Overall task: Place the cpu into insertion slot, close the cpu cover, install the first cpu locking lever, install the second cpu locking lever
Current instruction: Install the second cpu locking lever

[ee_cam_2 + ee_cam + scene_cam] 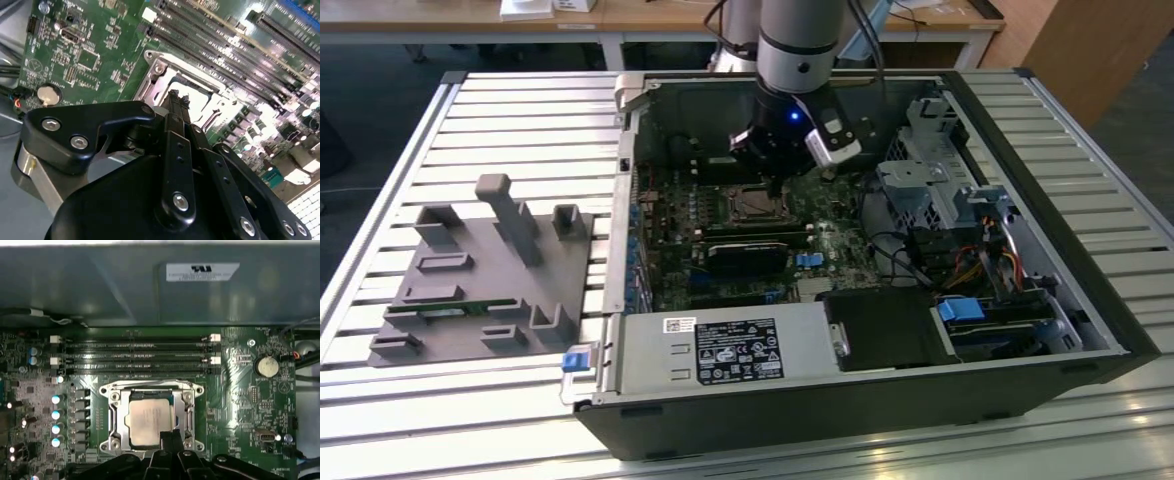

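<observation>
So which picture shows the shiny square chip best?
The first wrist view: it looks straight down on the cpu, sitting in its socket under the closed cover. In the second wrist view the gripper hides most of it. In the exterior view it is a small far-off square.

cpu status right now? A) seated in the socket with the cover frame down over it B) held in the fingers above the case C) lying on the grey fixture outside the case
A: in the first wrist view the cpu sits in the insertion slot, with the cpu cover framing its edges.
</observation>
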{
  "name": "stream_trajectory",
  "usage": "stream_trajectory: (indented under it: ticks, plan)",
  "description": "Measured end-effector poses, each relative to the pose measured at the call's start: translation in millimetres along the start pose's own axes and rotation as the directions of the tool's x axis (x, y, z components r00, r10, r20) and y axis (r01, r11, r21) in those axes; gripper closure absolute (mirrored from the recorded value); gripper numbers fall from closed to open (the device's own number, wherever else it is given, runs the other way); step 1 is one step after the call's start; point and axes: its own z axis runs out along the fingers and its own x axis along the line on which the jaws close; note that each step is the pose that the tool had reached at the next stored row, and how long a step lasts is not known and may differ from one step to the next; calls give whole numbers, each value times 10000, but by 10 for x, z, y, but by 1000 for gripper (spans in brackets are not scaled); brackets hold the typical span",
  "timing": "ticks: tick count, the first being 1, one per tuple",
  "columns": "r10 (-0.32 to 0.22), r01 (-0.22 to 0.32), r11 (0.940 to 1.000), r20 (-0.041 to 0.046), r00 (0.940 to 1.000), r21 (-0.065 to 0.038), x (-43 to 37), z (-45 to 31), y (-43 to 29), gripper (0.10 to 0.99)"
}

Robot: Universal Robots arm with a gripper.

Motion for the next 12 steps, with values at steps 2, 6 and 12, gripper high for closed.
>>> stream_trajectory:
  ticks: [2, 6, 12]
  plan:
    - [0, 0, 10000, 1, 10000, -1, -1, -1, -32, 980]
    - [0, 0, 10000, 1, 10000, -1, -4, -3, -120, 980]
    - [0, 0, 10000, -15, 10000, -1, -7, -5, -211, 980]
